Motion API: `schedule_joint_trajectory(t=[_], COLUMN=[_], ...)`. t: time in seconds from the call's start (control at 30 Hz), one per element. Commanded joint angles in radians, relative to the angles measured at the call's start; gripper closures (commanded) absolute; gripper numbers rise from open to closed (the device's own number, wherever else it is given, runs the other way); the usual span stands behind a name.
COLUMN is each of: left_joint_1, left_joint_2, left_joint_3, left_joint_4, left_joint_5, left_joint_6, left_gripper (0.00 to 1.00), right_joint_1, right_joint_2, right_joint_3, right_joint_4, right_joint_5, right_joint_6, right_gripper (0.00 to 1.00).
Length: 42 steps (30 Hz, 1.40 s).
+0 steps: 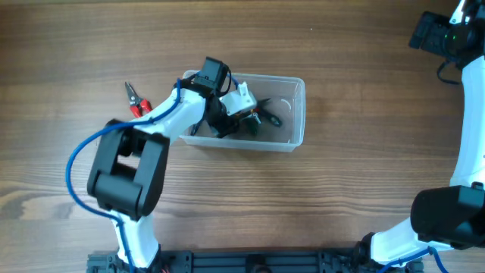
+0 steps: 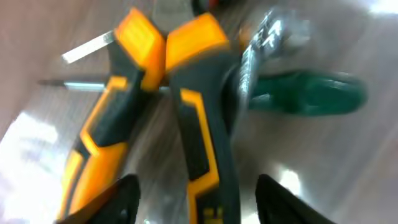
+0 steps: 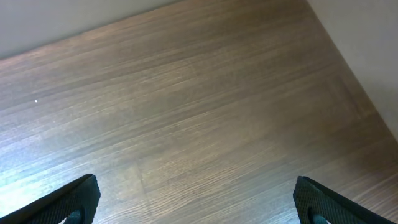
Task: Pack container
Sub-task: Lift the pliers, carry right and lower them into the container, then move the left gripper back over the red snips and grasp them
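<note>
The wooden table [image 1: 364, 197] fills most of the overhead picture, its grain running across it. The left arm [image 1: 129, 171], white with black joints and a blue cable looped along it, reaches from the near edge up and to the right, over the left end of the container. The right arm [image 1: 470, 152] stands along the far right side of the table, well apart from everything else. The container [image 1: 297, 114], a clear rectangular tub with rounded corners, sits upright on the table a little left of centre, its long side running left to right. The left tool [image 2: 198, 202] hangs inside the container's left half, and its two dark fingers [image 2: 127, 199] are spread apart, gripping nothing, with a gap on either side of the handle that lies between them. The right tool [image 3: 199, 202] hovers over bare wood near the far right corner, its fingers [image 3: 74, 196] wide apart with nothing between them. Orange-and-black pliers [image 2: 193, 124] lie on the container's floor just below the left tool, their handles splayed toward the camera. A green handle [image 2: 311, 93] lies beside them, also in the container; the wrist view is too blurred to tell what it belongs to. Red-handled pliers [image 1: 136, 102] lie on the table left of the container, outside it.
</note>
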Motion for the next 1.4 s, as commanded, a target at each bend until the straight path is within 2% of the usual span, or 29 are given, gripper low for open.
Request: schedule_joint_trajectory(t=[0.0,0.03,0.2,0.37,0.5,0.67,0.77,0.83,0.87,0.9,0.93,0.97,1.2,1.3,1.37], left_joint_1=[0.022,0.030,0.074,0.080,0.079,0.077,0.086,0.117,0.131,0.164,0.217,0.264,0.533,0.588,0.612], left_joint_2=[0.042,0.042,0.011,-0.132,-0.309,-0.498,-0.593,-0.626,-0.629,-0.628,-0.618,-0.605,-0.396,-0.269,-0.180], left_joint_3=[-0.017,-0.017,-0.017,-0.017,-0.016,-0.016,-0.016,-0.016,-0.016,-0.016,-0.017,-0.017,-0.017,-0.017,-0.017], left_joint_4=[0.039,0.051,0.064,0.077,0.066,0.039,0.028,0.010,-0.010,-0.069,-0.149,-0.193,-0.296,-0.292,-0.279], left_joint_5=[-0.191,-0.214,-0.241,-0.206,-0.042,0.080,-0.004,-0.219,-0.306,-0.443,-0.498,-0.483,-0.275,-0.251,-0.151], left_joint_6=[-0.072,-0.101,-0.266,-0.292,-0.294,-0.404,-0.468,-0.660,-0.750,-0.934,-1.084,-1.151,-1.172,-1.216,-1.220], left_gripper=[0.09,0.00,0.00,0.00,0.00,0.00,0.00,0.00,0.00,0.00,0.00,0.00,0.00,0.00,0.00], right_joint_1=[0.002,0.002,0.002,0.002,0.002,0.002,0.002,0.002,0.002,0.002,0.002,0.002,0.002,0.002,0.002], right_joint_2=[0.005,0.005,0.005,0.005,0.005,0.005,0.005,0.005,0.005,0.005,0.005,0.005,0.005,0.005,0.005], right_joint_3=[0.005,0.005,0.005,0.005,0.005,0.005,0.005,0.005,0.005,0.005,0.005,0.005,0.005,0.005,0.005], right_joint_4=[0.001,0.001,0.001,0.001,0.001,0.001,0.001,0.001,0.001,0.001,0.001,0.001,0.001,0.001,0.001], right_joint_5=[-0.001,-0.001,-0.001,-0.001,-0.001,-0.001,-0.001,-0.001,-0.001,-0.001,-0.001,-0.001,-0.001,-0.001,-0.001], right_joint_6=[0.019,0.019,0.019,0.019,0.019,0.019,0.019,0.019,0.019,0.018,0.019,0.019,0.019,0.018,0.018], right_gripper=[0.00,0.00,0.00,0.00,0.00,0.00,0.00,0.00,0.00,0.00,0.00,0.00,0.00,0.00,0.00])
